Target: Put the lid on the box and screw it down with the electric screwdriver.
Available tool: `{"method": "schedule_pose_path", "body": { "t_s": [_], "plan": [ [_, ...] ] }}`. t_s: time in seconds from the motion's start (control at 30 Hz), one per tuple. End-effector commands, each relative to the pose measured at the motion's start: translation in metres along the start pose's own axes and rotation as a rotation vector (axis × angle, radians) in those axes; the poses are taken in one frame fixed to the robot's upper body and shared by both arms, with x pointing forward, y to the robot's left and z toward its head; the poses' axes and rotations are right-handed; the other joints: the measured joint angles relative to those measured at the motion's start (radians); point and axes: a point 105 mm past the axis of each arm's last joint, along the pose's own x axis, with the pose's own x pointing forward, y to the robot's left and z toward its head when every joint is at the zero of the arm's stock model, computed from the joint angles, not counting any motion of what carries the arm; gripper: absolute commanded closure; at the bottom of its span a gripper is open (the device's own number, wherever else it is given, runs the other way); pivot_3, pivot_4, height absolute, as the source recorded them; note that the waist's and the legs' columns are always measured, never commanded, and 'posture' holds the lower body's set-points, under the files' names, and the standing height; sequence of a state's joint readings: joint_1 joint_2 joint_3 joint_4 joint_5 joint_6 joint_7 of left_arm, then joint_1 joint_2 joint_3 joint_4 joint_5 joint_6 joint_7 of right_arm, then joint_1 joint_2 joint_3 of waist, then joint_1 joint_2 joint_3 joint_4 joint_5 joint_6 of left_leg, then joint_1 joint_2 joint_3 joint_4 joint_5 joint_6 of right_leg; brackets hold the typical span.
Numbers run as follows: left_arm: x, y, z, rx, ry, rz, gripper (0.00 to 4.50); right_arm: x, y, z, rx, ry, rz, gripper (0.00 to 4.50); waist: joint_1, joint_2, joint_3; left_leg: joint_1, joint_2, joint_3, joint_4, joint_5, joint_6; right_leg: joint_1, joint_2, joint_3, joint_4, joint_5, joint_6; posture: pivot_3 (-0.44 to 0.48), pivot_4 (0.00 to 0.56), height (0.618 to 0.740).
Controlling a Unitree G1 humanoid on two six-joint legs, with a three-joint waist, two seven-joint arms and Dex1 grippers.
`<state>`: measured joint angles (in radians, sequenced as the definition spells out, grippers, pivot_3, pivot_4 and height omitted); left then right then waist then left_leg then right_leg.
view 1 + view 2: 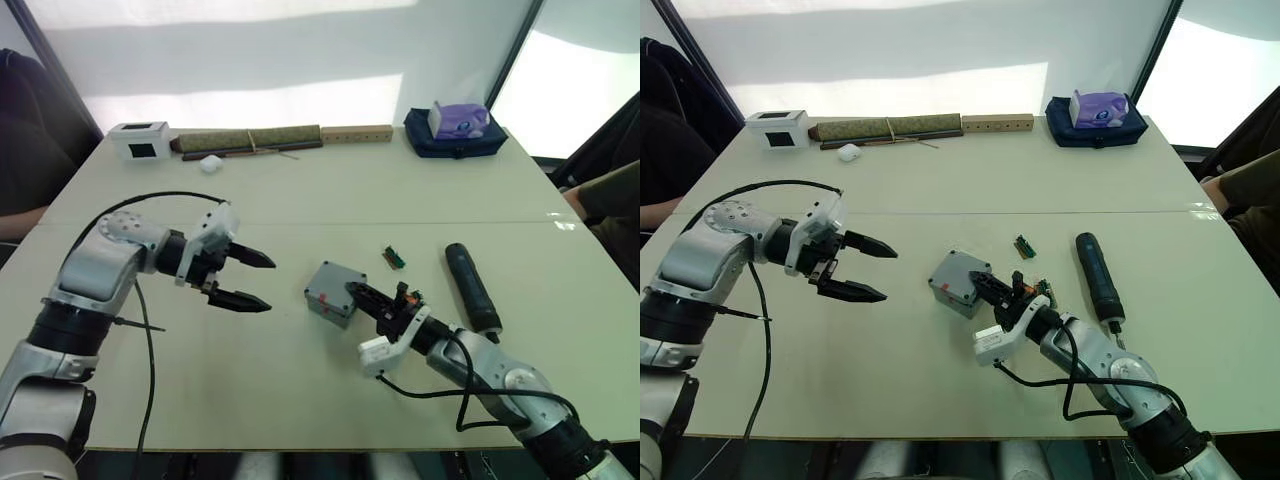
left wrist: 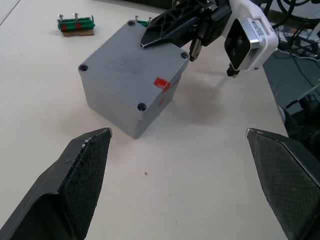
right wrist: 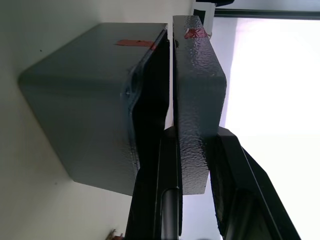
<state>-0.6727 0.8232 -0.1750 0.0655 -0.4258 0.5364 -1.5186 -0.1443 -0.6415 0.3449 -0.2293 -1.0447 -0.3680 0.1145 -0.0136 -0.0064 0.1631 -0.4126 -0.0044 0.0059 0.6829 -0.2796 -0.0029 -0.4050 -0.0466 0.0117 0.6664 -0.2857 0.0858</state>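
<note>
In the left eye view, the box [image 1: 331, 293] is seen at the centre of the frame on the table [image 1: 300, 200]. The right gripper [image 1: 375, 297] reaches it from the lower right and touches its right edge. The left gripper [image 1: 245, 280] hovers to the left of the box, apart from it, with its two fingers spread and nothing between them. The electric screwdriver [image 1: 472, 287] lies right of centre, its long axis running from upper left to lower right, near the right arm and well apart from the left.

In the right eye view, the same layout is seen; a small green part [image 1: 1025, 246] lies between box and screwdriver.

In the left wrist view, the box sits at upper centre with a black finger of the right gripper over its far corner.

In the right wrist view, the lid [image 3: 197, 90] is clamped between the right fingers [image 3: 155, 165], edge-on, just beside the box's open face, a thin gap showing. Seating the lid square is judged the step in hand.
</note>
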Motion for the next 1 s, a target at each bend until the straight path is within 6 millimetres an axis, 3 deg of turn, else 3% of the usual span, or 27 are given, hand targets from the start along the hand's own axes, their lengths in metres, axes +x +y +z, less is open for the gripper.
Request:
{"method": "schedule_pose_path", "body": {
  "t_s": [0.03,1.0],
  "plan": [
    [-0.006,-0.002,0.009,0.047,-0.009,0.024,0.08,0.002,-0.005,0.0,0.018,-0.009,-0.024,4.28,0.0,0.0,0.0,0.0,0.0,0.0,0.0,0.0,0.0,0.0,0.0,0.0,0.0,0.0,0.0,0.0,0.15,0.74],
    [-0.003,0.001,0.012,0.057,-0.017,0.041,0.08,-0.004,0.011,-0.007,0.028,0.026,0.014,4.28,0.0,0.0,0.0,0.003,0.0,0.001,0.0,0.0,0.0,0.003,0.0,0.001,0.0,0.0,0.0,0.0,0.15,0.74]
  ]
}}
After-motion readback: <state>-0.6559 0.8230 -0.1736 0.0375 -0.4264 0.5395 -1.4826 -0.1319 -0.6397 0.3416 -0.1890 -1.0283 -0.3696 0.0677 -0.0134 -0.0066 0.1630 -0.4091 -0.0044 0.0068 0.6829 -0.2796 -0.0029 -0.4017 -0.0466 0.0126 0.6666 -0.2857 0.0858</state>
